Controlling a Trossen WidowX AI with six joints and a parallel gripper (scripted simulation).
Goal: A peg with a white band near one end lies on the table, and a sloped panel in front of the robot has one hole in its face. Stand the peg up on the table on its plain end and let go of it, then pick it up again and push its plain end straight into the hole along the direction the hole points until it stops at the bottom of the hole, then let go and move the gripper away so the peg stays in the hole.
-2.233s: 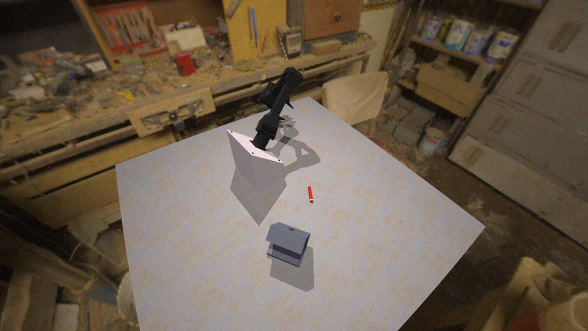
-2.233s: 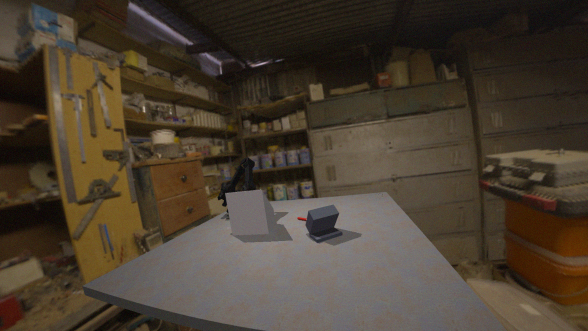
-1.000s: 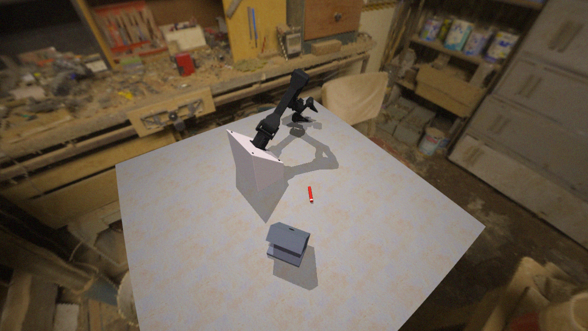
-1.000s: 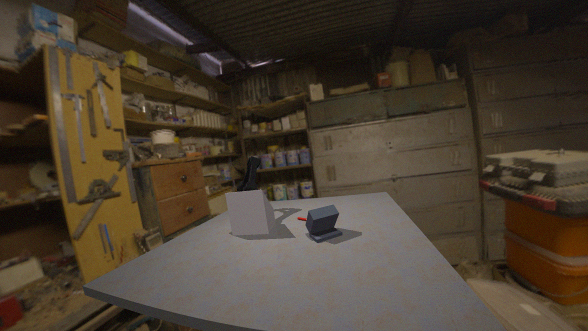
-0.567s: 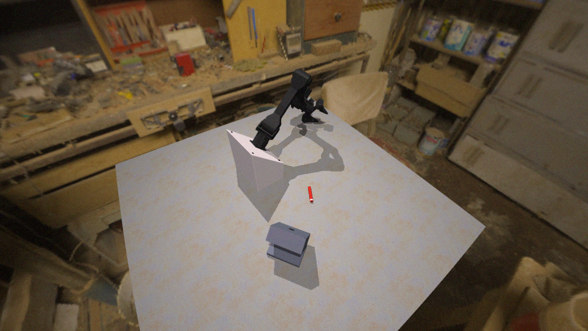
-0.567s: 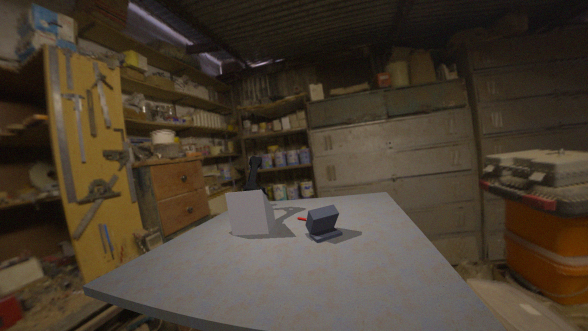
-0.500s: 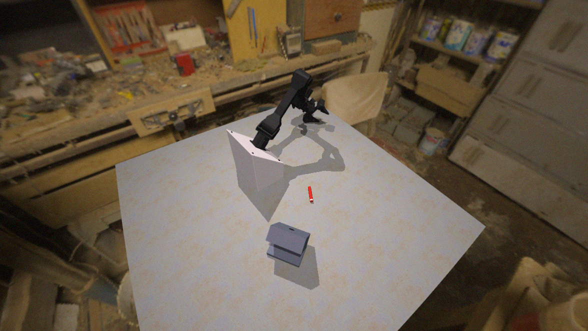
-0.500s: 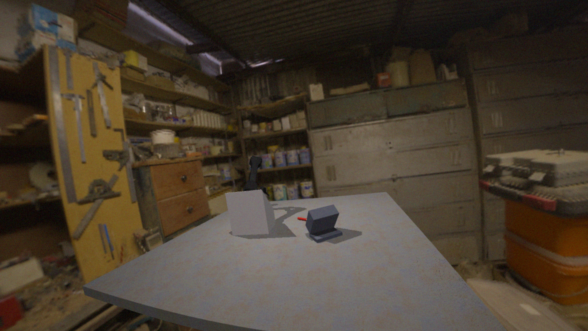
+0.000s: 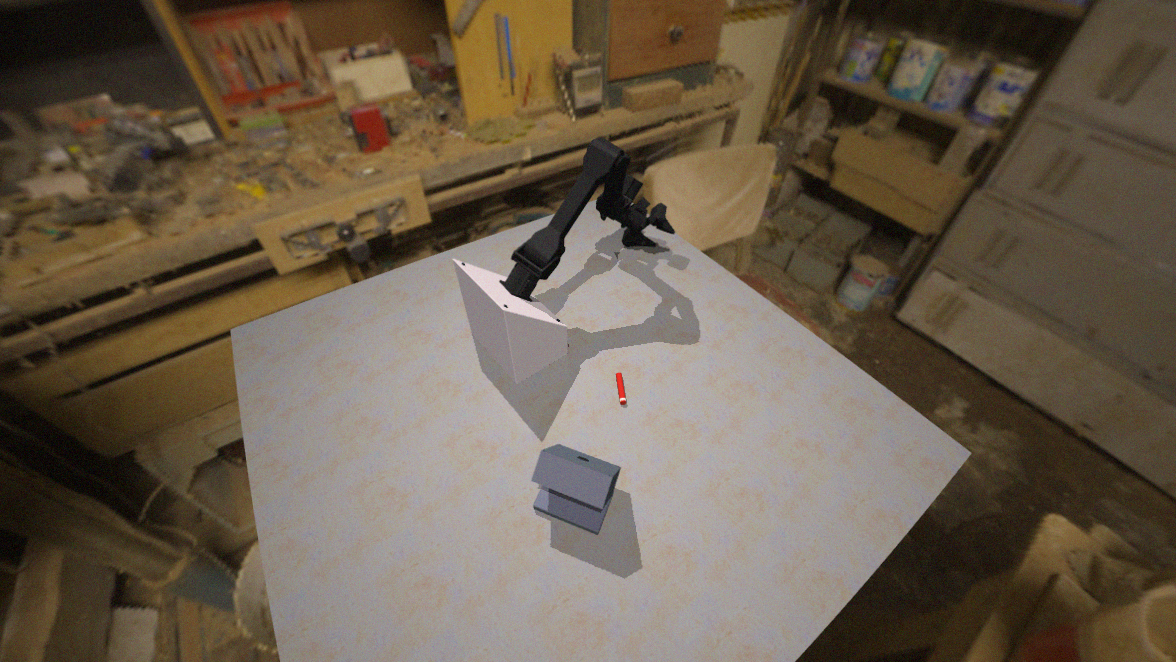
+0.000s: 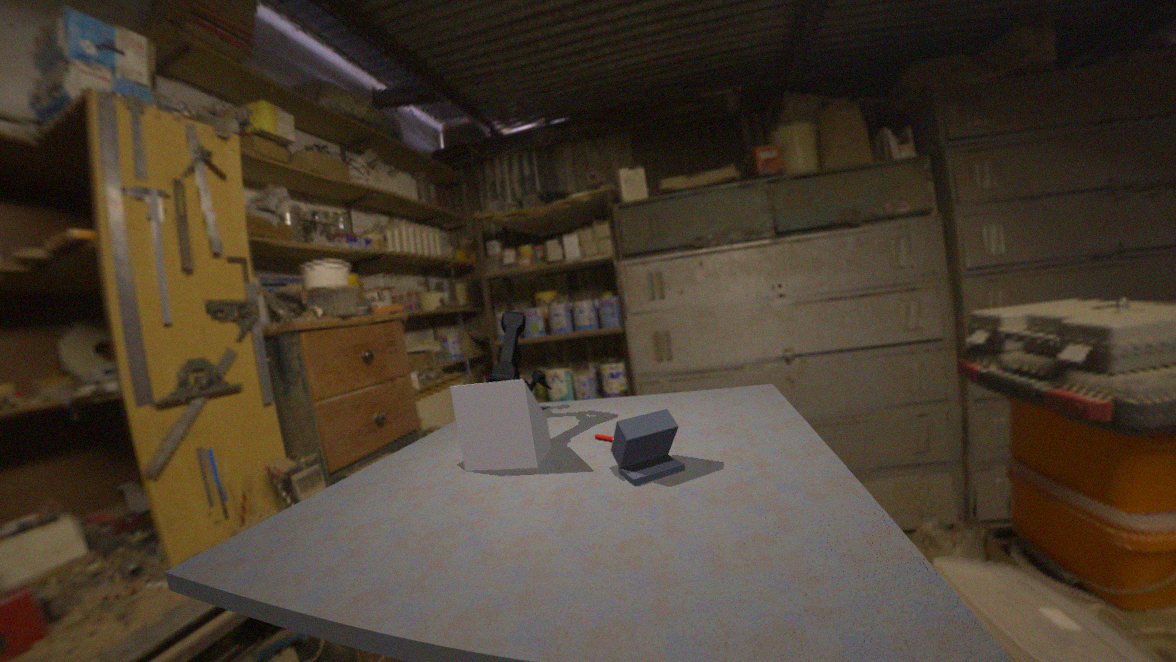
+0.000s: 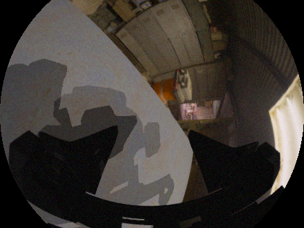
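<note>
So, going left to right in the top view, first up is the white slanted box (image 9: 539,349) (image 10: 497,423), with the black arm (image 9: 576,205) (image 10: 510,341) coming up from its sloped top. Nearer the camera, the blue-gray block (image 9: 576,478) (image 10: 646,434) sits on the table (image 9: 757,476) (image 10: 576,559), with a dark hole (image 9: 582,458) in its sloped face. A bit farther right there's the red peg (image 9: 620,386) (image 10: 603,437), lying flat on the table between that block and the arm's shadow, touching neither box. Its white-banded end points roughly toward the block side. Farthest right is the gripper (image 9: 664,238) (image 11: 155,132), up by the far table edge, well apart from the peg. Its fingers are spread wide with nothing between them, and the wrist view shows just their dark tips over the tabletop and room.
</note>
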